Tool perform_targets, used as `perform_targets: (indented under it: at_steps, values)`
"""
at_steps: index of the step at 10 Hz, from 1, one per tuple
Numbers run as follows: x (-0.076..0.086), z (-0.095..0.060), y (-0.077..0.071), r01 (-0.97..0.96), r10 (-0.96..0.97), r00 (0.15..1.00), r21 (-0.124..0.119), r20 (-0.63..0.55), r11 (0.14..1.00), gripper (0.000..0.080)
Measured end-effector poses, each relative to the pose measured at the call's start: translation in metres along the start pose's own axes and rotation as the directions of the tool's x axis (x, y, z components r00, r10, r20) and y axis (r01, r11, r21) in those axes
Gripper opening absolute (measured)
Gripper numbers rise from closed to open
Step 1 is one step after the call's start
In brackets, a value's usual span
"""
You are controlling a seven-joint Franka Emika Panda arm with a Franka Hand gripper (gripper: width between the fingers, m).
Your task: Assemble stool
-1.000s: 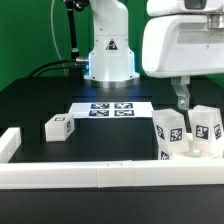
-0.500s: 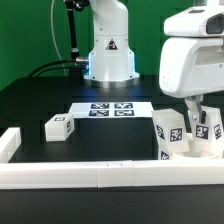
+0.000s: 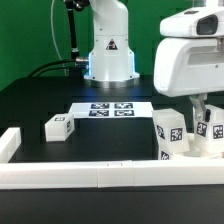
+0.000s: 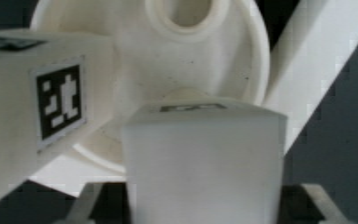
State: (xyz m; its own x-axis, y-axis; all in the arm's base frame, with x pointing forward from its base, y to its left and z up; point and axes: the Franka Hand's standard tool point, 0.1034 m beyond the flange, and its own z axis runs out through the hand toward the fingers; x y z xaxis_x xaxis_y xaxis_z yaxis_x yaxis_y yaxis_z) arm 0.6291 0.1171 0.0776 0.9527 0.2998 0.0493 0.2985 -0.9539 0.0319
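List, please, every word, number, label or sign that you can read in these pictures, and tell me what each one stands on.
No words or numbers are readable.
Warning triangle on the robot base: symbol too small to read.
Square black-and-white tags, patterns not text: on the marker board, the loose leg, a second leg near the seat.
Tag atop the gripped leg: blurred.

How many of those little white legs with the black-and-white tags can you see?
3. One leg lies alone toward the exterior view's left; a second leg stands at the right; a third leg beside it is in the gripper. More may be hidden.
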Motion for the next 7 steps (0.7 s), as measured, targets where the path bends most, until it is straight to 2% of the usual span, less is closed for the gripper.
perform_targets:
  at_steps: [3, 4, 5, 6, 7]
  values:
    - [0.0, 0.0, 0.0, -0.214, 0.214, 0.977, 0.001, 0.0, 0.977, 0.0335]
    - [0.001, 0.001, 0.001, -0.409, 0.409, 0.913, 0.007, -0.003, 0.913, 0.0335]
    - [0.001, 0.001, 0.001, -0.592, 0.592, 0.806, 0.026, 0.008, 0.806, 0.0337]
    - [0.002, 0.001, 0.003, -0.745, 0.745, 0.667, 0.057, 0.031, 0.665, 0.0337]
    - [0.003, 0.0, 0.011, -0.849, 0.847, 0.526, 0.105, 0.076, 0.518, 0.0337]
